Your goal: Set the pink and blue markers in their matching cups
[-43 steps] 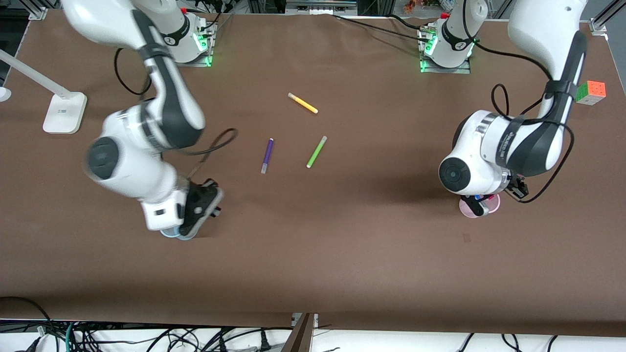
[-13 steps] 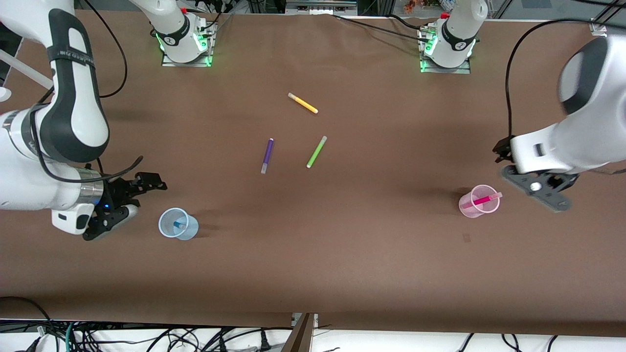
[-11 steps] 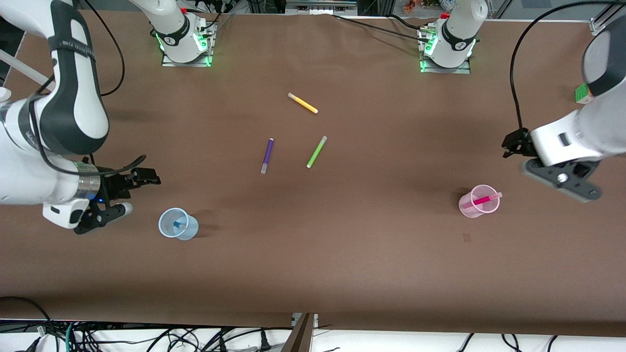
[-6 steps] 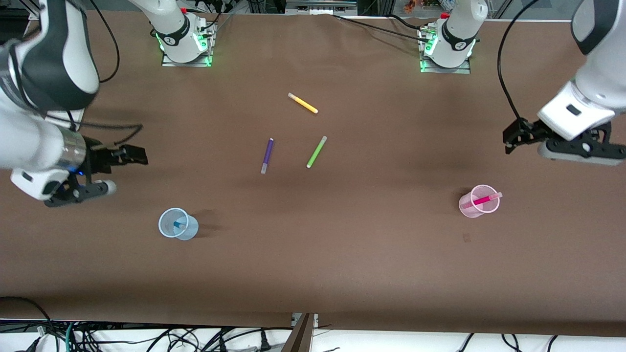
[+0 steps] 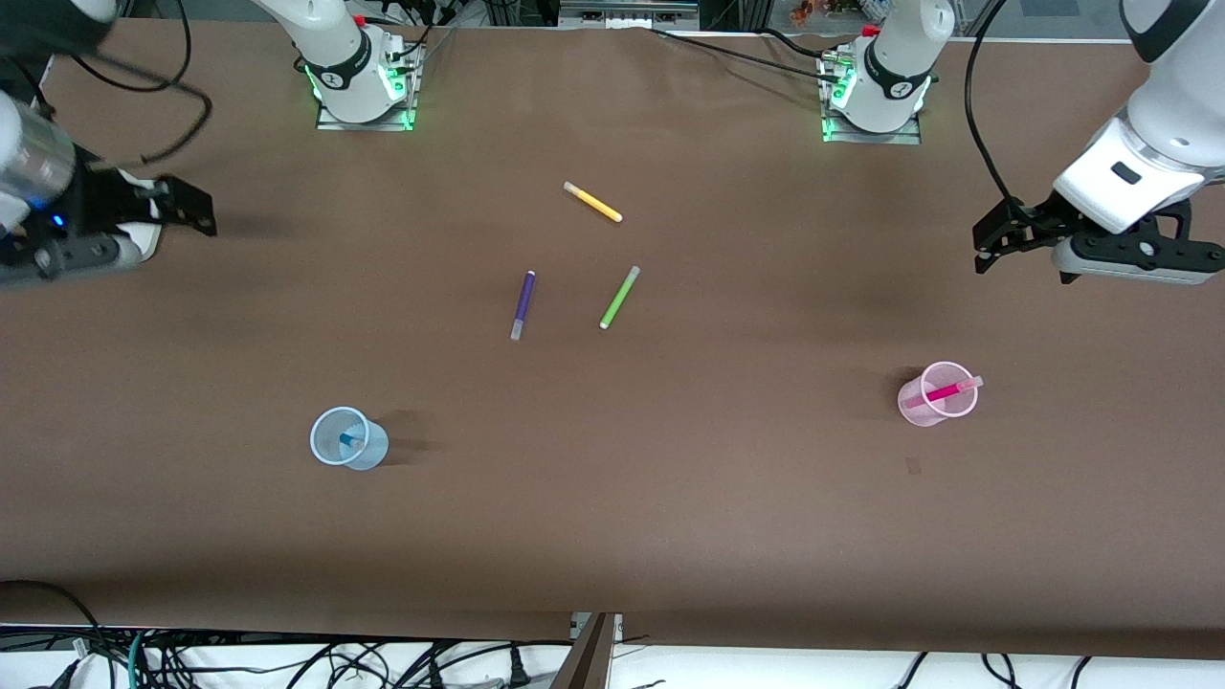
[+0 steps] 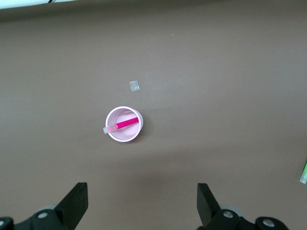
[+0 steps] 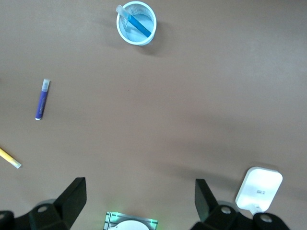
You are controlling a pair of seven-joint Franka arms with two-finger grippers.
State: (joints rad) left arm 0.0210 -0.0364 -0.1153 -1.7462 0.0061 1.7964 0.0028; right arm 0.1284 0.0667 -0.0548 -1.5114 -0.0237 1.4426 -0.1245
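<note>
The pale pink cup (image 5: 938,393) stands upright toward the left arm's end of the table with the pink marker (image 5: 944,391) leaning inside it. Both show in the left wrist view, cup (image 6: 125,133) and marker (image 6: 123,124). The pale blue cup (image 5: 346,438) stands toward the right arm's end with the blue marker (image 5: 350,440) in it. Both show in the right wrist view, cup (image 7: 136,34) and marker (image 7: 140,23). My left gripper (image 5: 1134,262) (image 6: 140,203) is open and empty, high over bare table apart from the pink cup. My right gripper (image 5: 59,255) (image 7: 139,199) is open and empty, high over the table's end.
A purple pen (image 5: 523,304), a lime-green pen (image 5: 619,298) and a yellow pen (image 5: 592,202) lie mid-table. A white lamp base (image 7: 259,189) stands at the right arm's end. A small pale patch (image 6: 134,86) lies on the mat beside the pink cup.
Both grippers have let go of their markers, lifted away from the cups and drawn back toward the table's ends. The markers stay in the cups.
</note>
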